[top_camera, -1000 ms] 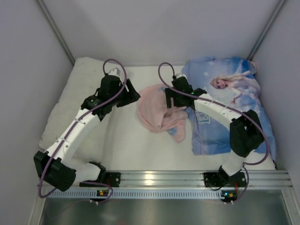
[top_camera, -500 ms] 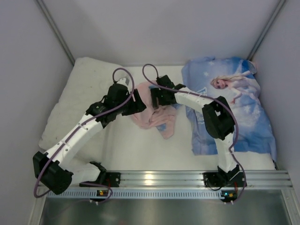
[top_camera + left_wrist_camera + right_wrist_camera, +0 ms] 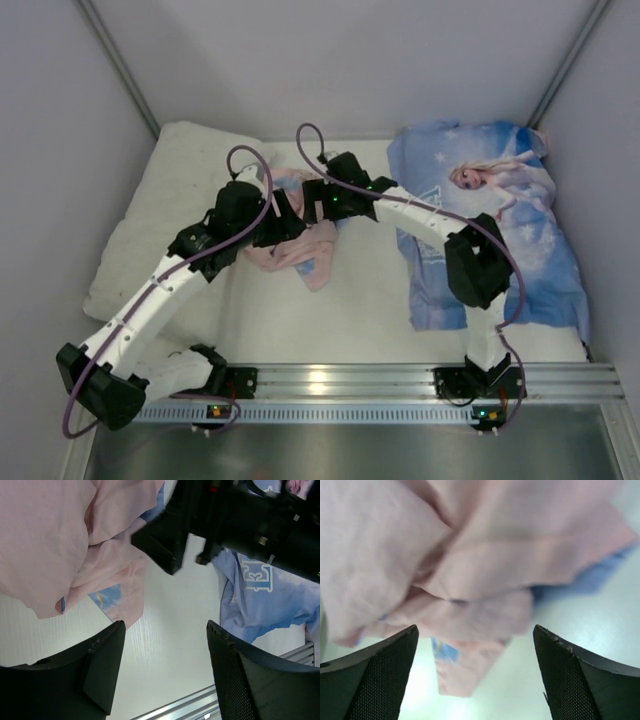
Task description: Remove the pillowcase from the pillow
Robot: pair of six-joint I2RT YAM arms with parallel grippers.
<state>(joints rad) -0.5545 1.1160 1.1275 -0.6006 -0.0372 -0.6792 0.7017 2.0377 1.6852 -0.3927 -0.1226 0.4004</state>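
Pillowcase [image 3: 305, 255] crumpled, print mostly hidden; pillow [image 3: 165, 185] partly hidden | left gripper [image 3: 165, 625] part open, empty; right gripper [image 3: 475, 627] wide, empty

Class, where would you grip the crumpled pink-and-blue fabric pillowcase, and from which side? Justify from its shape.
Probably best: pinch a raised fold atop the crumpled pink-and-blue fabric pillowcase, coming from above. It lies bunched on the white table, so its ridges stand up for fingers to close around.

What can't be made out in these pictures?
- Top view: the right arm and left arm cover much of the pillowcase.
- Right wrist view: the pillowcase is blurred, cut off by the top edge.
- Top view: the left arm hides part of the pillow.
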